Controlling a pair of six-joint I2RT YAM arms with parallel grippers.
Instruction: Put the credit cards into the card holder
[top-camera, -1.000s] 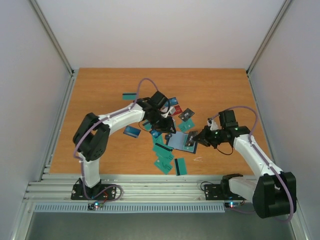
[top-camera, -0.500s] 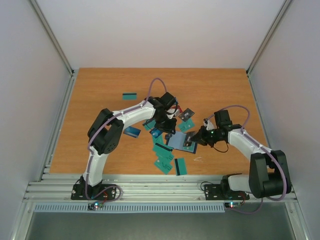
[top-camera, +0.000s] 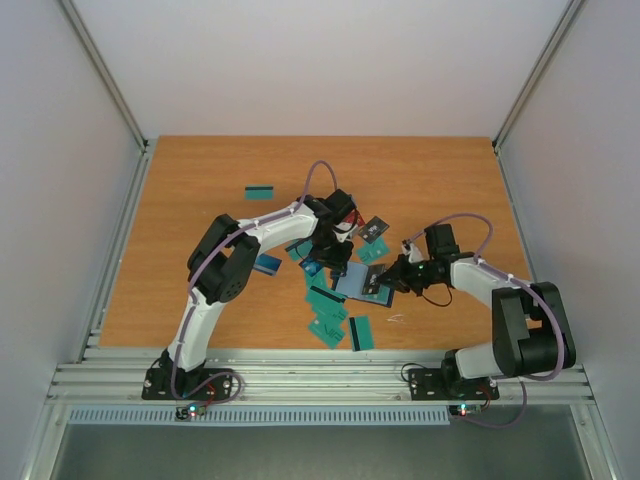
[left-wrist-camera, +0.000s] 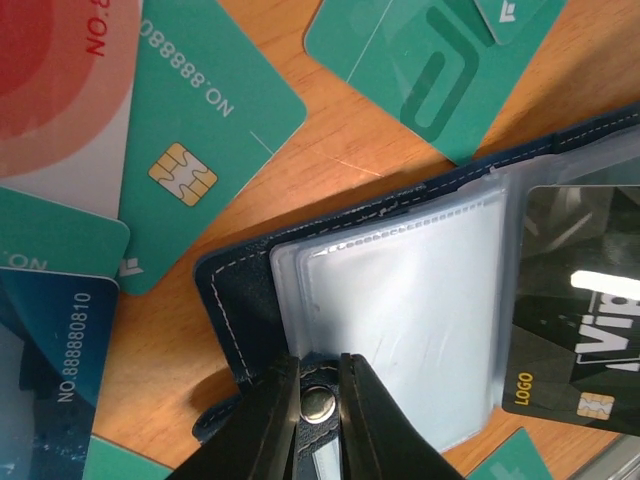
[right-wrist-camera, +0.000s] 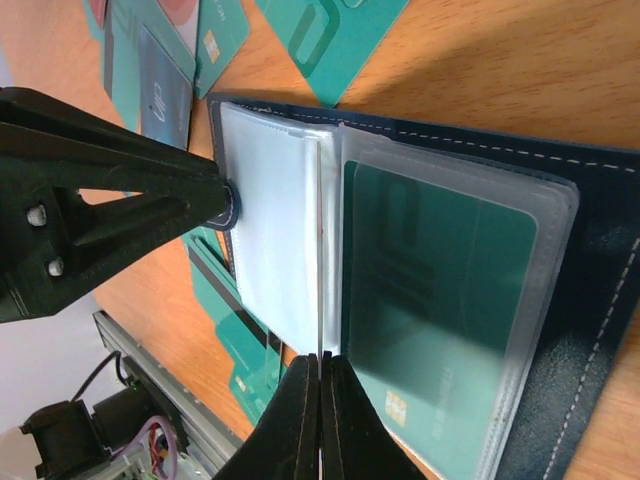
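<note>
The card holder (top-camera: 364, 284) lies open on the wood, navy cover down, clear sleeves up. My left gripper (left-wrist-camera: 320, 364) is shut on its clasp tab, one finger on each side of the metal snap (left-wrist-camera: 318, 403). My right gripper (right-wrist-camera: 320, 362) is shut on one clear sleeve leaf (right-wrist-camera: 322, 250), which it holds upright and edge-on. A teal card (right-wrist-camera: 440, 300) sits inside the sleeve to its right. A dark grey card (left-wrist-camera: 585, 300) is inside the upright leaf. Loose credit cards, teal (left-wrist-camera: 200, 130), red (left-wrist-camera: 50, 90) and blue (left-wrist-camera: 60, 340), lie around it.
More teal cards lie near the front edge (top-camera: 361, 332) and left of the holder (top-camera: 327, 300). One teal card (top-camera: 259, 191) sits alone at the back left, a blue one (top-camera: 265, 264) under the left forearm. A metal rail (top-camera: 300, 372) runs along the near edge.
My left gripper has moved down onto the holder's clasp tab and its jaws have narrowed on it. The right arm has shifted slightly left, still pinching the sleeve.
</note>
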